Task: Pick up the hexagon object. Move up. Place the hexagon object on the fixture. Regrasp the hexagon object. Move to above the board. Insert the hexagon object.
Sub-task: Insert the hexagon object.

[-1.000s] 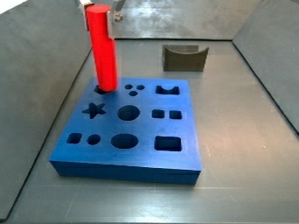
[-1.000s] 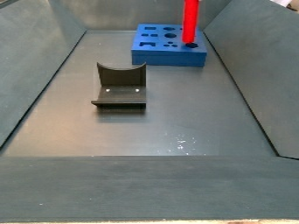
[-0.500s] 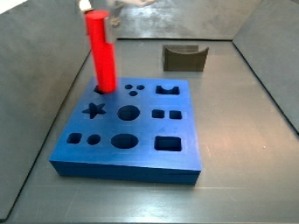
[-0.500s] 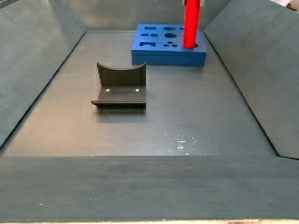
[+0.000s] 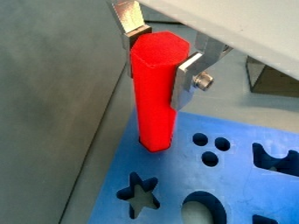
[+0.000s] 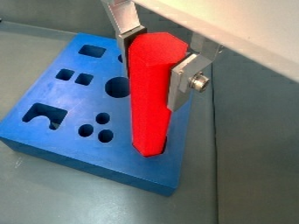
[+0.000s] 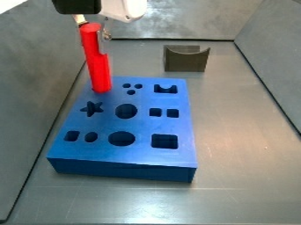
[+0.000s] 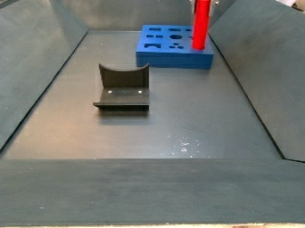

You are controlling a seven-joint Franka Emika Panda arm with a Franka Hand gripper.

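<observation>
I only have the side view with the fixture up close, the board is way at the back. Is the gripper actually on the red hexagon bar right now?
Observer: Yes. Both wrist views show the gripper with its silver fingers flanking the top of the hexagon object.
Operator: Is the bar in its hole?
Observer: A wrist view shows its lower end meeting the board at a corner, upright.
Operator: What's next to it?
Observer: A star cut-out and small round holes.

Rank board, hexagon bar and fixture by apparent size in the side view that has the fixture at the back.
1. Blue board, largest by far.
2. Red hexagon bar, upright at the board's far-left corner, tool at its top.
3. Fixture, smallest looking, but farthest from the camera, so ranking against the bar is unsure.
</observation>
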